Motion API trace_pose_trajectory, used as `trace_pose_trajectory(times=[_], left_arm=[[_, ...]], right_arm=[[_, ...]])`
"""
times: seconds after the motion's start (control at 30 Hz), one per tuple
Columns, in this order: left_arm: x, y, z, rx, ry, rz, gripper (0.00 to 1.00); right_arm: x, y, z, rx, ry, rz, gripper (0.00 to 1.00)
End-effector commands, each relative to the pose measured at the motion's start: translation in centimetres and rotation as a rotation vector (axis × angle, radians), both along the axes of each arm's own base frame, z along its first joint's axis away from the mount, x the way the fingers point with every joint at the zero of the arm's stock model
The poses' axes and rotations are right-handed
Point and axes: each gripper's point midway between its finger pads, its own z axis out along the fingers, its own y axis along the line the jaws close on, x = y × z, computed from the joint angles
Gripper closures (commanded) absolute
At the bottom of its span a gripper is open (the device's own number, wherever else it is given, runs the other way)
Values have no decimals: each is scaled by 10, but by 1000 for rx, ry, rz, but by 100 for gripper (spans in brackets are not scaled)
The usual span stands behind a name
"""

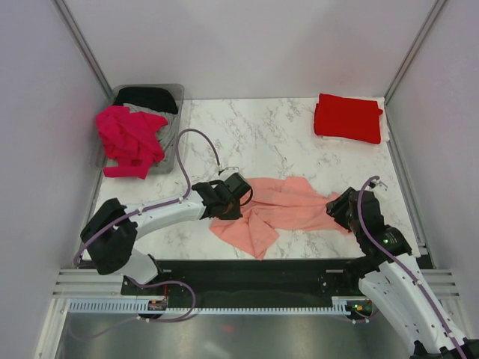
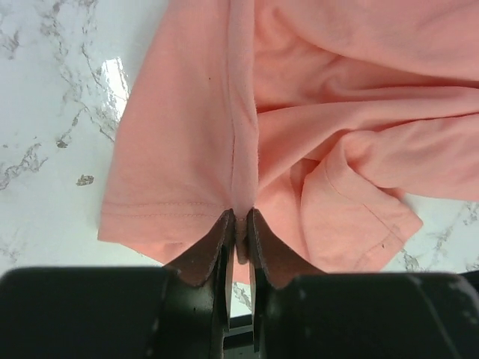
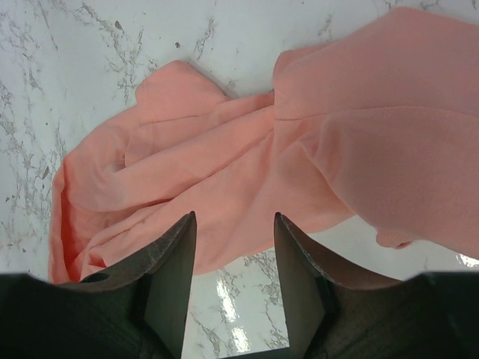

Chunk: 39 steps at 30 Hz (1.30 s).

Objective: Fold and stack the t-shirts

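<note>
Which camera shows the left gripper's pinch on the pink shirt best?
Left wrist: the left gripper is shut on a ridge of the pink shirt, close up. From above, the arm hides it; the right wrist shows only cloth.

a lab test cell: plain white panels [image 1: 247, 45] box in a marble-look table [image 1: 277, 134] edged by metal rails [image 1: 247, 306].

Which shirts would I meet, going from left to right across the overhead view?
magenta shirt → salmon pink shirt → red shirt
</note>
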Motion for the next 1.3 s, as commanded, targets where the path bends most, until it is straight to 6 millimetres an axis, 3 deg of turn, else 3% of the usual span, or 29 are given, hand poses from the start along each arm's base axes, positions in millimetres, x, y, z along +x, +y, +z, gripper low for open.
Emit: trace_pose_trajectory(times=[0.0,0.13,0.17,0.2,0.3,0.37,0.4,0.47,0.5,0.53,0.57,0.6,0.67,0.7,0.77,0.87,0.9,1.1,1.27], left_arm=[[10,0,34,-11,-87,-15,81],[8,2,39,-16,-90,-30,85],[8,4,38,-9,-87,-31,95],[7,5,38,-2,-88,-37,98],[5,12,40,34,-88,-61,98],[4,21,42,54,-97,-63,98],[2,26,42,77,-95,-73,98],[-1,33,46,81,-104,-76,98],[-3,39,47,91,-101,-74,98],[-5,44,45,99,-99,-73,98],[-7,47,49,92,-110,-71,98],[-7,51,49,92,-112,-64,98],[-10,58,46,91,-111,-57,98],[-11,61,44,92,-105,-49,98],[-14,66,38,98,-89,-48,98],[-18,71,32,102,-74,-41,98],[-18,72,30,104,-69,-37,98],[-20,75,23,88,-65,-31,98],[-22,77,17,86,-50,-32,98]], right_arm=[[5,2,2,-4,-21,10,47],[5,2,0,-5,-18,14,47],[6,2,1,-5,-23,13,47],[6,3,0,-3,-22,17,47],[14,18,4,10,-45,102,45],[28,30,1,3,-18,158,38],[38,36,14,2,-28,183,37],[53,40,1,-63,53,226,36],[68,44,16,-76,27,239,36],[78,45,2,-125,88,261,36],[94,48,16,-145,69,268,36],[103,47,-3,-181,142,275,36],[125,46,2,-242,149,272,32],[132,46,-16,-267,206,277,31],[147,51,-19,-283,219,294,30],[159,58,-45,-293,284,330,30],[159,58,-60,-303,322,337,30],[153,59,-95,-305,373,360,32],[159,63,-108,-320,374,400,47]])
